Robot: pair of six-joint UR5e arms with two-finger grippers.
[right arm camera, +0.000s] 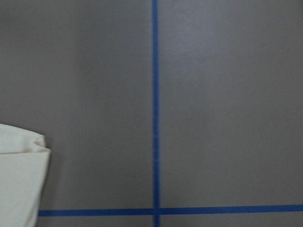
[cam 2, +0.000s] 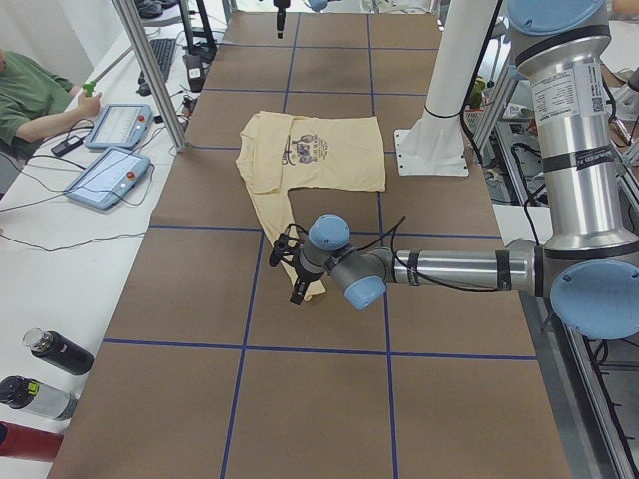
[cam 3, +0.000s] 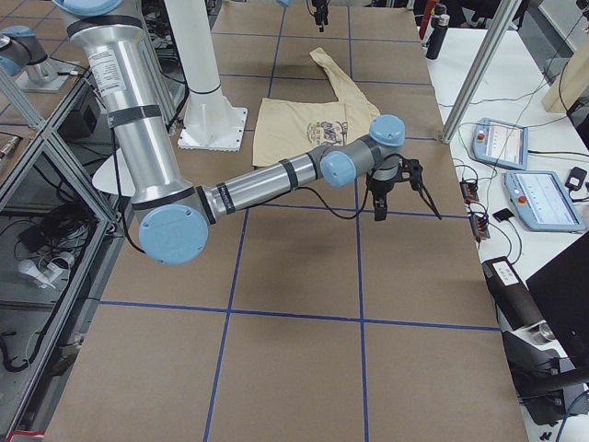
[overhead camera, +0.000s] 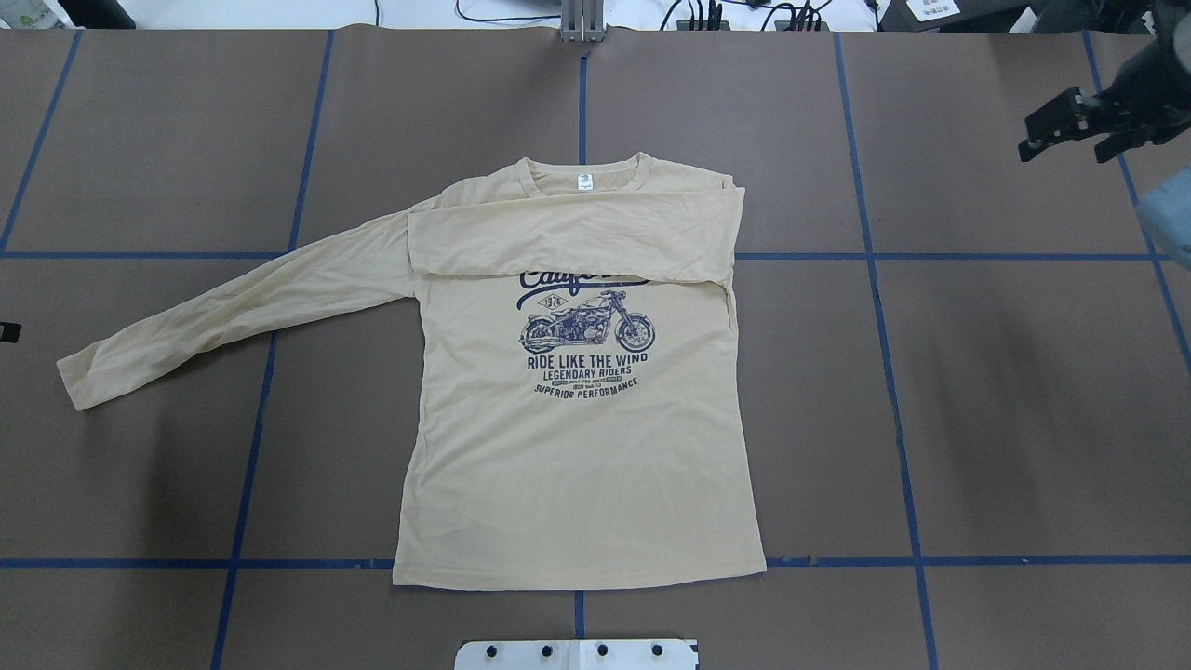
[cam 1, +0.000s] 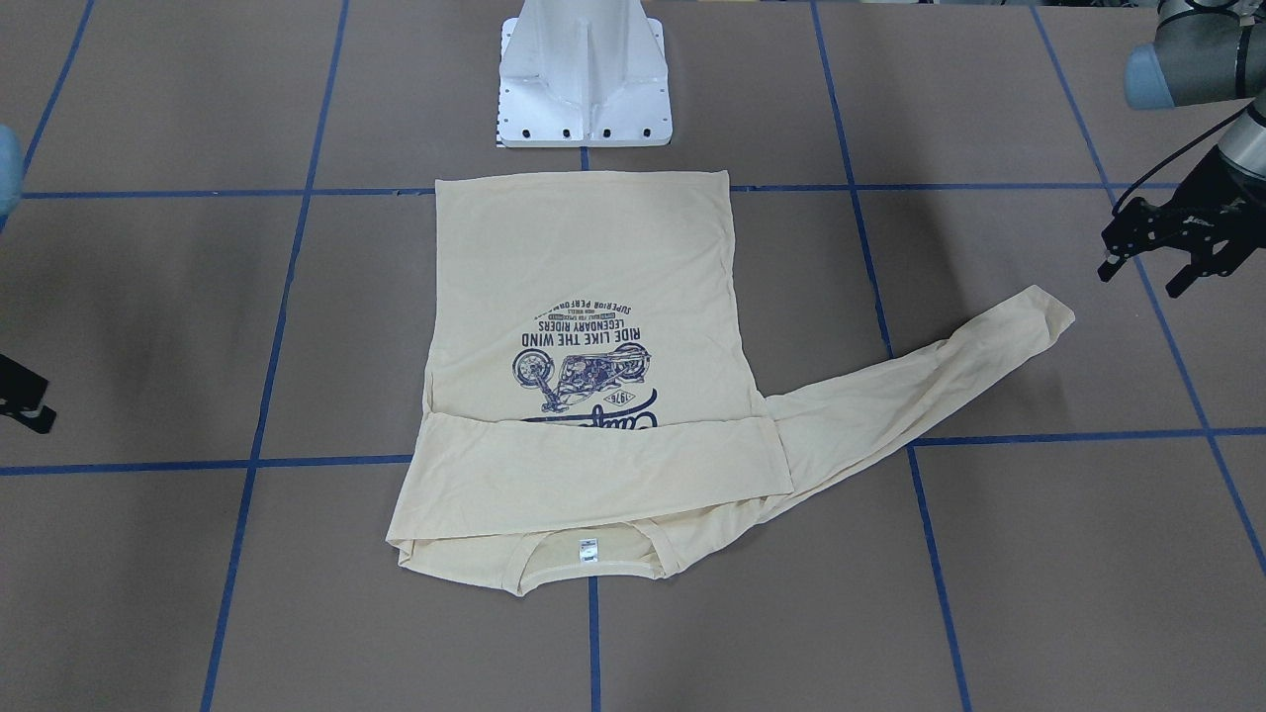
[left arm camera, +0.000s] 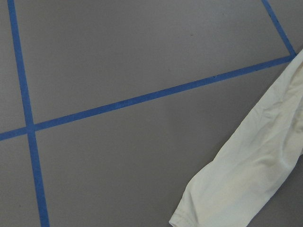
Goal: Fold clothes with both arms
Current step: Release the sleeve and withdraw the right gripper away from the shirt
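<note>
**One shirt half folded, two pincers spread and holding nothing**

One pale cream-yellow T-shirt lay flat on the brown tabletop, in the middle, in front of the one white pedestal. Its hem was toward the robot and its collar was away from it. The navy motorcycle print faced up, and one small white neck label showed inside the collar.

The shirt had two long sleeves. The folded sleeve, from the robot's right side, lay across the chest and covered part of the top word of the print. The outstretched sleeve lay straight on the tabletop toward the robot's left side, and its cuff appeared in the lower right corner of the left wrist view.

Two arms were present. The left arm reached low over the tabletop, and the left pincer hung near that cuff without touching it. Its two fingers were spread and nothing was between them. The right arm reached out on the other side, and the right pincer hung well apart from the shirt. Its two fingers were also spread and held nothing. The right wrist view showed only a corner of the shirt at its lower left.

Blue tape lines divided the tabletop into squares.
</note>
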